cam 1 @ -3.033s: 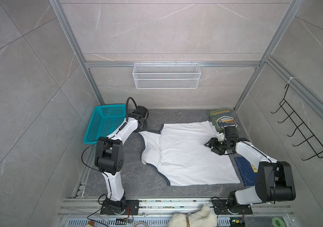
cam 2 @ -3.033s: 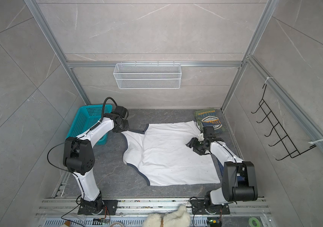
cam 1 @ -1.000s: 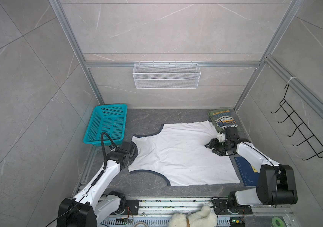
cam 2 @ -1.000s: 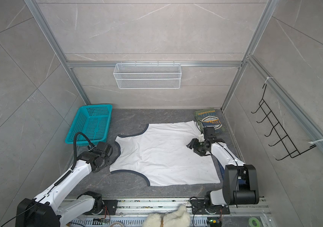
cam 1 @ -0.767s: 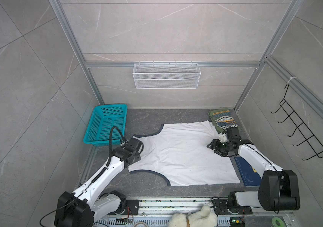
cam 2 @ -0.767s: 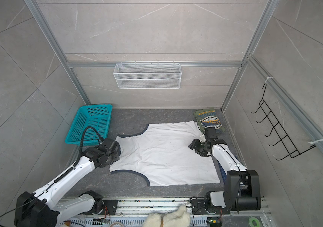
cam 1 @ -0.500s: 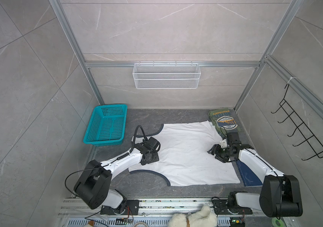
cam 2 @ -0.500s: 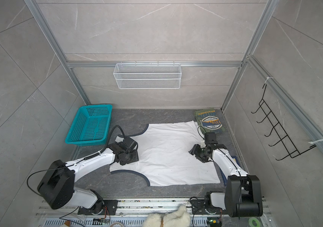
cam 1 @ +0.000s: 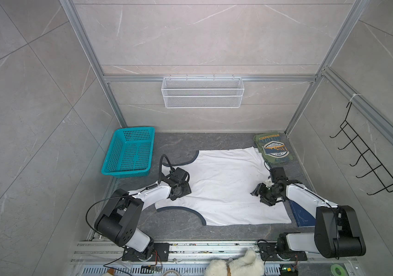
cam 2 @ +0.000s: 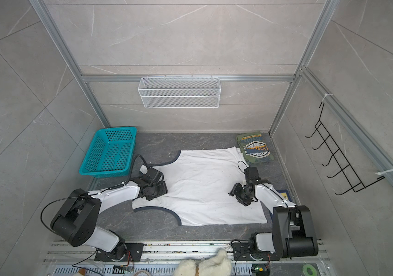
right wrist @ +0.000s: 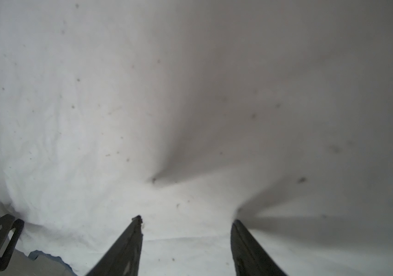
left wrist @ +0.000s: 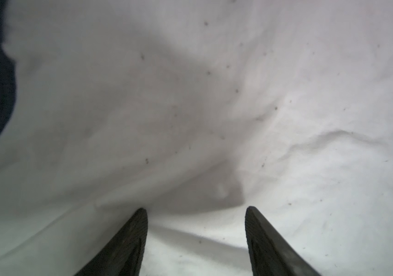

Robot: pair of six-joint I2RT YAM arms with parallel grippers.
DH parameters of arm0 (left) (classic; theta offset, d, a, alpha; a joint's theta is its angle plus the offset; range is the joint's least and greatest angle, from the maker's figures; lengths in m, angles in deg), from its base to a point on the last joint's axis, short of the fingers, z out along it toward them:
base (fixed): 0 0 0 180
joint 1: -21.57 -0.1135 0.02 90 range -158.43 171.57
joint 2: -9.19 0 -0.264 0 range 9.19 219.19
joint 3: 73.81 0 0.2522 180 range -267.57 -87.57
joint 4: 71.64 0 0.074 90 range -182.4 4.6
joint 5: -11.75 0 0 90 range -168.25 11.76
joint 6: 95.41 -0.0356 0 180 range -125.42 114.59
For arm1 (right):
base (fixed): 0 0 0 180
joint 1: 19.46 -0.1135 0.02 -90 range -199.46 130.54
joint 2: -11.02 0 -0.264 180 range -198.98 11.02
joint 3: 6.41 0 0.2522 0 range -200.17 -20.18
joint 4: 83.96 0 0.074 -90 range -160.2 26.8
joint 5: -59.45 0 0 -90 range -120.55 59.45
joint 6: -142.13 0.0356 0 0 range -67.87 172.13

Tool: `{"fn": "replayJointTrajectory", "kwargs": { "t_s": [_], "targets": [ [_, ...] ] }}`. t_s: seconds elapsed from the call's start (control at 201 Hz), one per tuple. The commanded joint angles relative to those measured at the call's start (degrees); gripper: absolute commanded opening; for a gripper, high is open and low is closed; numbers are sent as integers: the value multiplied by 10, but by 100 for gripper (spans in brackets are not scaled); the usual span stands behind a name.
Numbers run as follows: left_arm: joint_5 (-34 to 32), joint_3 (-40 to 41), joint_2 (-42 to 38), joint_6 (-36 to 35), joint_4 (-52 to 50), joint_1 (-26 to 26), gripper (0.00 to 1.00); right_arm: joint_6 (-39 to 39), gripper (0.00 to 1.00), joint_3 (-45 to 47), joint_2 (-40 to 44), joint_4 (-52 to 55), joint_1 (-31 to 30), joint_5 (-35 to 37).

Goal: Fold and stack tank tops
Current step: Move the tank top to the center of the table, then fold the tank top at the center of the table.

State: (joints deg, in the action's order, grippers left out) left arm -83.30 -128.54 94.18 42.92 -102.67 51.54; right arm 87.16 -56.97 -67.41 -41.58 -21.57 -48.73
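The white tank top lies spread flat on the dark grey table, navy-trimmed armholes toward the left. Folded with its badge print up, the olive green tank top sits at the far right corner. My left gripper is low over the white top's left part, jaws open, white cloth beneath them. Over the top's right part, my right gripper is open too, its fingertips down at the cloth, where creases fan out.
A teal basket stands at the far left. On the back wall hangs a white wire basket; a black hook rack is on the right wall. A dark blue board lies under the right arm. A white plush toy sits by the near rail.
My left arm swung from the white top's left edge inward onto the cloth, and its jaws widened. The right gripper slid toward the near side over the top.
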Motion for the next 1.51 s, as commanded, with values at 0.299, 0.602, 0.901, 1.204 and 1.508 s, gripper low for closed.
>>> {"fn": "replayJointTrajectory", "kwargs": {
  "t_s": [0.299, 0.602, 0.901, 1.204, 1.508],
  "targets": [
    [-32, 89, -103, 17, -81, -66, 70, 66, 62, 36, 28, -26, -71, 58],
    [5, -69, -87, -50, -134, -65, 70, 12, 62, -41, 62, 7, -74, 55],
    [38, -306, 90, -115, -107, -66, 77, -29, 63, -191, -55, -71, -58, 76],
    [58, -532, 283, -177, -118, -100, 82, -36, 63, -367, -223, -84, -21, 93],
    [98, -718, 448, -207, -163, -116, 75, -50, 62, -532, -364, -43, -7, 104]
  ]
}}
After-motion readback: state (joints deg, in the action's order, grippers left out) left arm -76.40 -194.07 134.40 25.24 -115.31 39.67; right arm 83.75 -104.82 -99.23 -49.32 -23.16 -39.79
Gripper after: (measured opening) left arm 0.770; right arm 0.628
